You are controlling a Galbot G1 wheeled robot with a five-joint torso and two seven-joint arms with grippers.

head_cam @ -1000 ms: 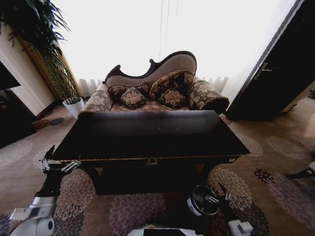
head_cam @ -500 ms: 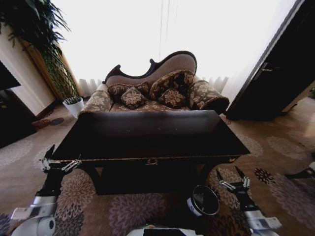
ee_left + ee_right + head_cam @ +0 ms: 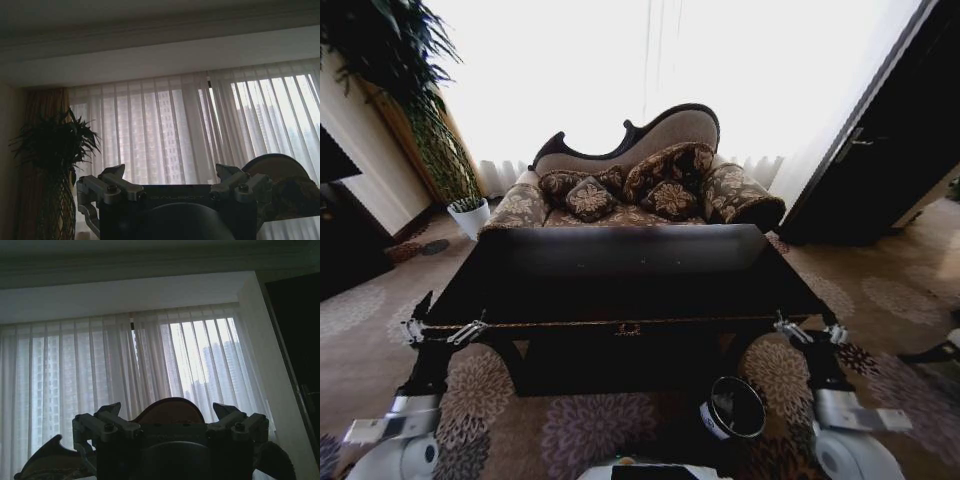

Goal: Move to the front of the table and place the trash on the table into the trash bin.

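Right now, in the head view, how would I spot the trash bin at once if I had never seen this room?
Find the big glossy black table with gold edge trim in front of the patterned sofa. On the floral carpet on the robot's side of it, toward its right end, stands the trash bin. It is a small round black cylinder with a white label, unlike the white plant pot far off at the left.
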